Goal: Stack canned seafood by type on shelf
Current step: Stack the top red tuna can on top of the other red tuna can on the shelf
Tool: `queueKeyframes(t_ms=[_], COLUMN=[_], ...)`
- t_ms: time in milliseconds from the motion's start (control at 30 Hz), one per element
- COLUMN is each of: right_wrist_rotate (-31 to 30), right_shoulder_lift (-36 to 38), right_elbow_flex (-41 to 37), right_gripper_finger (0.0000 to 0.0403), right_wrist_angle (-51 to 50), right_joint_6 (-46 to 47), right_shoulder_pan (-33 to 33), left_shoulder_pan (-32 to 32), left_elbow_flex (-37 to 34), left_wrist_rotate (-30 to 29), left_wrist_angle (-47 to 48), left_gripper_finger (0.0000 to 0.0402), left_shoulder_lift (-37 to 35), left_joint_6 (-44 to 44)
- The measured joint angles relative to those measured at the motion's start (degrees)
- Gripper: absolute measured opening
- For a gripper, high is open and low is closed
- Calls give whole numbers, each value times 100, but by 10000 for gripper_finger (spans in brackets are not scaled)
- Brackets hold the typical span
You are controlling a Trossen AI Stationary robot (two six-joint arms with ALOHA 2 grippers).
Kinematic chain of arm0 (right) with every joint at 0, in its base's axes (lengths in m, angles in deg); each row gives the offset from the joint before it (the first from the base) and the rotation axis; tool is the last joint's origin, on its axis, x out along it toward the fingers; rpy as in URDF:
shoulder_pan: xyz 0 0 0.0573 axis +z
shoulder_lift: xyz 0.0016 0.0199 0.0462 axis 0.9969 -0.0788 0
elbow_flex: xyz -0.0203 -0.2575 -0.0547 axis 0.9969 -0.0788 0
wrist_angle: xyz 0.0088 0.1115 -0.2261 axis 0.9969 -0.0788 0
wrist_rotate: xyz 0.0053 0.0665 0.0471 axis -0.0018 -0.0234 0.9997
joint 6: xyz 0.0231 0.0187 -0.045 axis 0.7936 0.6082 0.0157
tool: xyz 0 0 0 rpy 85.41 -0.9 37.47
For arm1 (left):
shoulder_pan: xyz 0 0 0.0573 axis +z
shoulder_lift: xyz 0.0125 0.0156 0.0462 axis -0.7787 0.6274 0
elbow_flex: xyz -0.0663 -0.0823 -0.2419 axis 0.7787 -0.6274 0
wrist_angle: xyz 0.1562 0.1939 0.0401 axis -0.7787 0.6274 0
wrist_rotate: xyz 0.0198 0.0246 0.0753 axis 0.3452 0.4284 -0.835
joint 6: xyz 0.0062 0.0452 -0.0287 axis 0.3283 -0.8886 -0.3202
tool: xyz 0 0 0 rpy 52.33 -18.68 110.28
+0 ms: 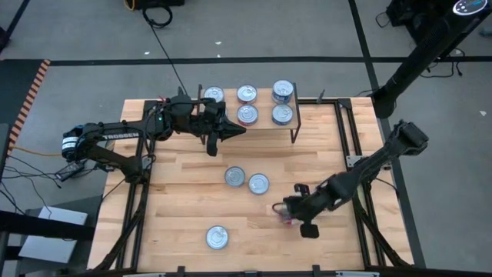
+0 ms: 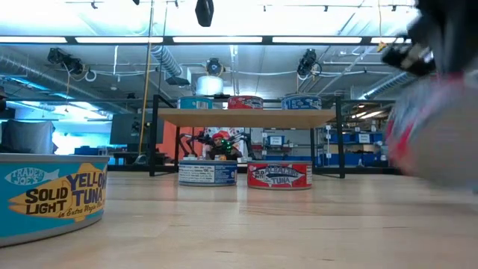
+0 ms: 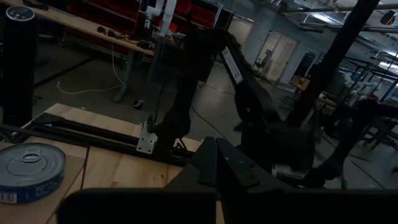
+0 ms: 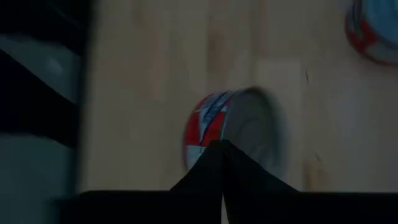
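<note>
Right claw (image 1: 296, 211) has red tin (image 4: 233, 134) tilted up off tabletop (image 1: 184, 208), grip state unclear. Left claw (image 1: 227, 131) closed beside shelf (image 1: 265, 104). Judged step: pickup; next, release tin.

Overhead looks down; low level; both see shelf (image 1: 254, 115).

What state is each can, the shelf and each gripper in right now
Shelf: standing, at least six cans on top.
Cans on shelf: upright, two of them stacked-looking at its right end.
Pair of cans mid-table: upright, side by side.
Lone can near front edge: upright, untouched.
Red can: at the right gripper, blurred, tilted.
Left gripper: fingers together, empty, beside the shelf.
</note>
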Motion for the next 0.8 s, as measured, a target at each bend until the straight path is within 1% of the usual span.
queueKeyframes(t_ms=[167,267,333,400,500,600,700,800], right_wrist_rotate=[472,967,1337,1583,1708,1766,1765,1666], right_shoulder_lift=[694,850,877,867,869,911,953,873], right_elbow_flex=[7,-49,-235,-447,-674,-723,-721,-717], right_gripper_finger=[3,3,3,3,5,5,9,17], right_wrist_angle=[363,578,749,778,787,911,1129,1354], right_joint_6=[522,837,1004,1129,1148,993,929,1209], right_shoulder_pan=[-390,-654,-799,-919,-1038,-1066,-834,-493], left_shoulder_pan=[0,1,0,0,0,0,1,-3], left_elbow_flex=[0,0,0,0,0,0,0,0], left_wrist_rotate=[0,0,0,-2,-1,-2,-2,35], left_wrist_angle=[-2,-2,-2,-2,-3,-2,9,78], left_gripper_finger=[2,2,2,2,2,2,2,2], left_shoulder_lift=[0,0,0,0,0,0,0,1], left_joint_6=[-5,2,3,5,18,49,49,28])
